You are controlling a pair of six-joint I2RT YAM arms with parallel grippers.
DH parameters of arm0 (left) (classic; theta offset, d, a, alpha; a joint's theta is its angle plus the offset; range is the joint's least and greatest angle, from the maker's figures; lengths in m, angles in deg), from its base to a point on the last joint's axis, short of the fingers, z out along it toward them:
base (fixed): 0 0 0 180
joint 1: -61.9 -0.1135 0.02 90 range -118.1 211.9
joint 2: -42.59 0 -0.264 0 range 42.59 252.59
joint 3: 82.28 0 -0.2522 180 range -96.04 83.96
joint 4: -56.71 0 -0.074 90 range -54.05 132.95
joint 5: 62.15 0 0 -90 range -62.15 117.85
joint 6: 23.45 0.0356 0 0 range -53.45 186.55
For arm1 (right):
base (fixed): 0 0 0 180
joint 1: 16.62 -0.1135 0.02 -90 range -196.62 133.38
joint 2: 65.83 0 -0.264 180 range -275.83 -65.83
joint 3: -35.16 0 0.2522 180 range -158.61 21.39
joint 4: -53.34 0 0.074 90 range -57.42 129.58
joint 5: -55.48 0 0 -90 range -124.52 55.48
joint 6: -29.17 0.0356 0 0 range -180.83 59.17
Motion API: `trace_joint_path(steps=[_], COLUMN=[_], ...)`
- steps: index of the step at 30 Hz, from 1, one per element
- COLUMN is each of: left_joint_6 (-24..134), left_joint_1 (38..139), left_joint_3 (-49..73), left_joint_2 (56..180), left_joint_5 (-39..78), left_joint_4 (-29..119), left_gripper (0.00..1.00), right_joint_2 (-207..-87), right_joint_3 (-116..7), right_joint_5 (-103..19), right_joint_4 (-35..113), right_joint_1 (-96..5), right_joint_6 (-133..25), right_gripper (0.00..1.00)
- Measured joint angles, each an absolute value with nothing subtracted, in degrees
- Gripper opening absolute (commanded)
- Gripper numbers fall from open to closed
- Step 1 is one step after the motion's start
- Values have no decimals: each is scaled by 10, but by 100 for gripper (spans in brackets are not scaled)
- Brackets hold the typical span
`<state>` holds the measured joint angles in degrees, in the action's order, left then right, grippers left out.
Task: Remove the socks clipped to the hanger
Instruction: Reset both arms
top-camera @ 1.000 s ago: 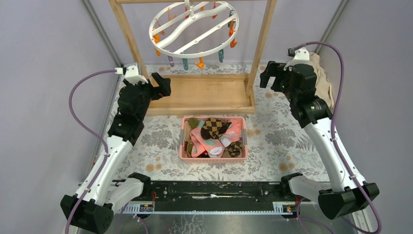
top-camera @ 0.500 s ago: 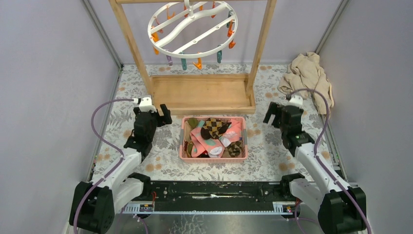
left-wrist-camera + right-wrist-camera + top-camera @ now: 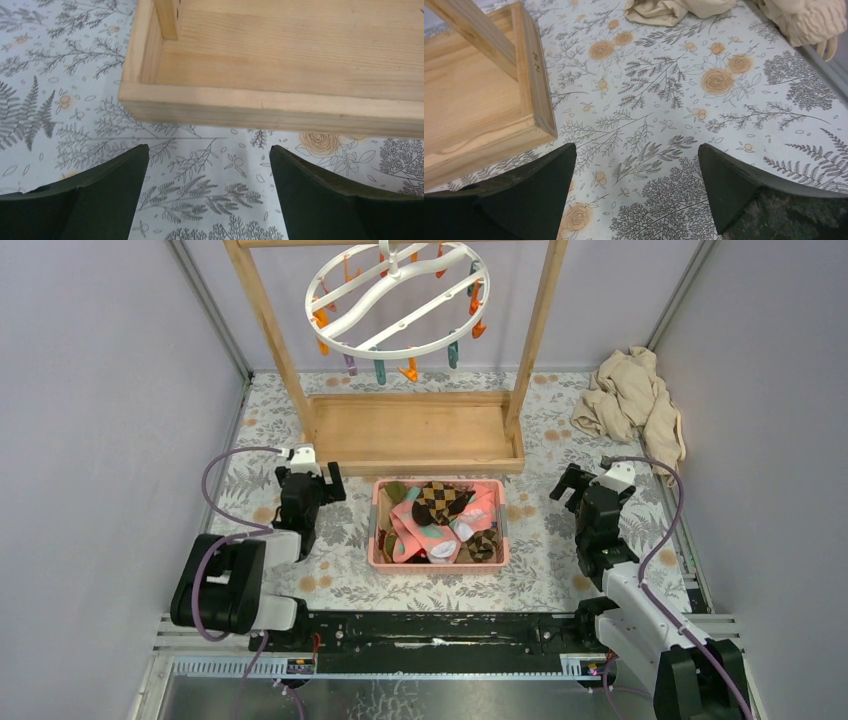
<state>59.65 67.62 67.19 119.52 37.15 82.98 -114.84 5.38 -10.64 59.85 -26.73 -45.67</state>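
The white ring hanger [image 3: 397,300] hangs from the wooden rack at the back, and its orange, teal and purple clips hold nothing. The socks [image 3: 440,504] lie heaped in a pink basket [image 3: 437,566] at mid-table. My left gripper [image 3: 308,478] [image 3: 208,150] is low over the patterned tablecloth, left of the basket and just in front of the rack base; it is open and empty. My right gripper [image 3: 582,484] [image 3: 636,146] is low to the right of the basket, also open with only tablecloth between its fingers.
The wooden rack base [image 3: 415,430] [image 3: 280,60] [image 3: 474,100] sits behind the basket, with uprights on both sides. A beige cloth heap [image 3: 632,400] [image 3: 684,10] lies at the back right. Grey walls close in left and right.
Both arms have dropped from beside the rack and drawn back toward the near edge, folding low on either side of the basket. The hanger has swayed slightly.
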Motion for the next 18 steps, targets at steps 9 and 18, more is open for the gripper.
trace_joint_path(steps=[9,18], left_joint_6=[614,618], left_joint_1=[647,637], left_joint_3=[661,690], left_joint_2=[1279,1291], left_joint_5=[326,294], left_joint_4=[949,1037], left_gripper=[98,99], right_joint_2=[-1186,-1385], right_joint_3=[131,135], right_joint_5=[-60,-25], right_joint_4=[763,929], right_joint_1=[-267,-267], right_joint_6=[-494,-518], right_gripper=[100,100])
